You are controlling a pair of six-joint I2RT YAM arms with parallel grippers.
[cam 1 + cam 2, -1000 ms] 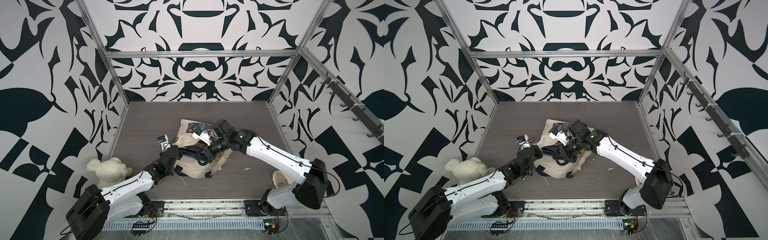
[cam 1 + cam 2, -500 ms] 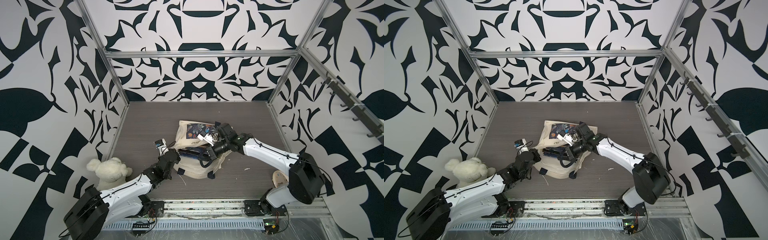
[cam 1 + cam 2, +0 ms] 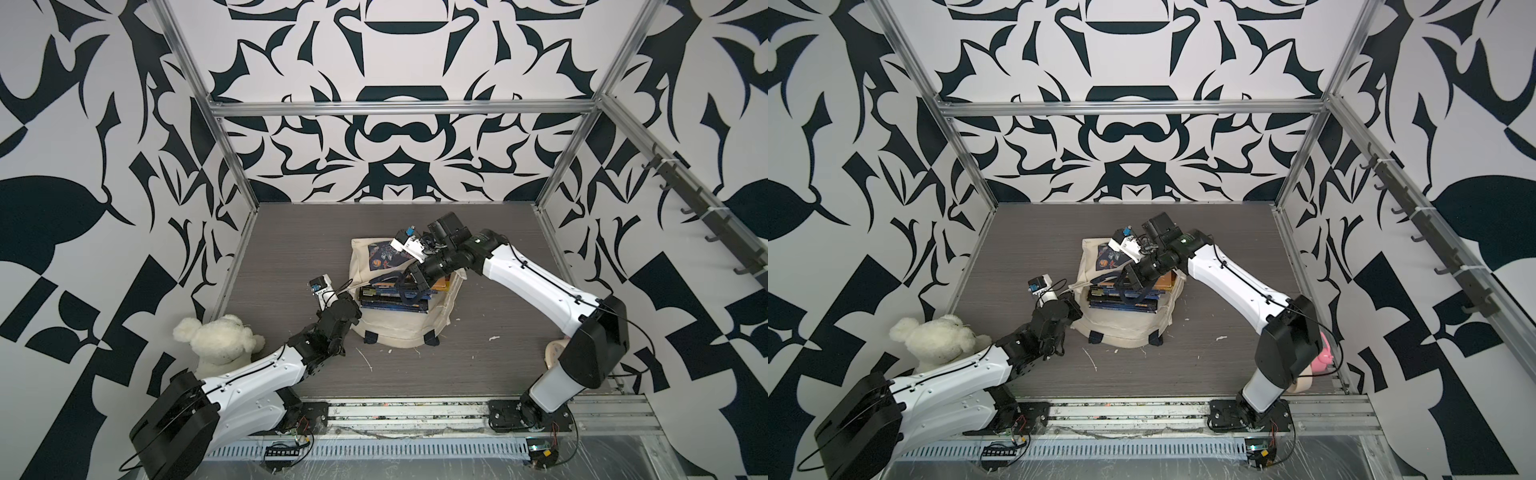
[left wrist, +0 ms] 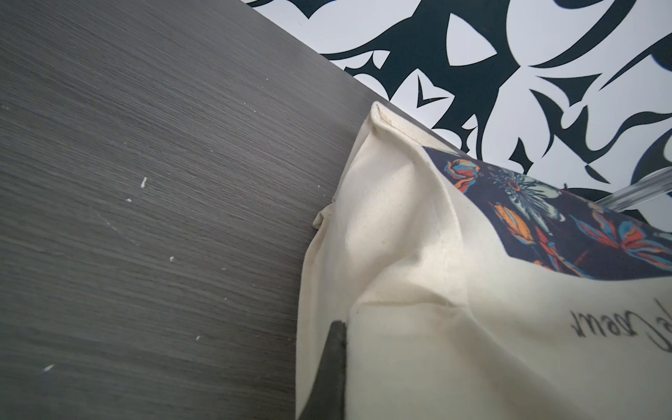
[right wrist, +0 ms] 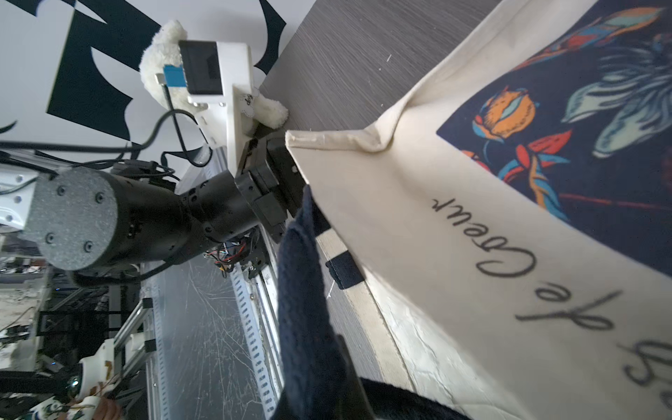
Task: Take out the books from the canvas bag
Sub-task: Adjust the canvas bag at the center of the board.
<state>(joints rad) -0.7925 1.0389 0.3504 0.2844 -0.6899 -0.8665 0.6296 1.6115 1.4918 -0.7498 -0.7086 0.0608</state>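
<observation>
The cream canvas bag (image 3: 399,334) (image 3: 1121,330) lies mid-table, and its printed upper side (image 4: 454,291) (image 5: 472,218) is held up off the lower side. A stack of dark blue books (image 3: 392,300) (image 3: 1121,301) shows in the open mouth, resting on the lower side. My left gripper (image 3: 353,296) (image 3: 1076,291) (image 4: 342,363) (image 5: 287,171) is shut on the left corner of the bag's rim. On the right, my right gripper (image 3: 409,282) (image 3: 1133,278) (image 5: 342,385) is shut on a navy strap (image 5: 302,291) above the books.
A white plush bear (image 3: 220,343) (image 3: 934,338) (image 5: 160,69) sits at the front left beside the left arm. A pink and cream object (image 3: 1323,359) lies behind the right arm's base. Patterned walls close in the dark wood table (image 3: 291,249).
The right gripper has drawn the strap and the bag's upper side up and toward the back. More of the book stack shows now. The left gripper kept its hold on the rim.
</observation>
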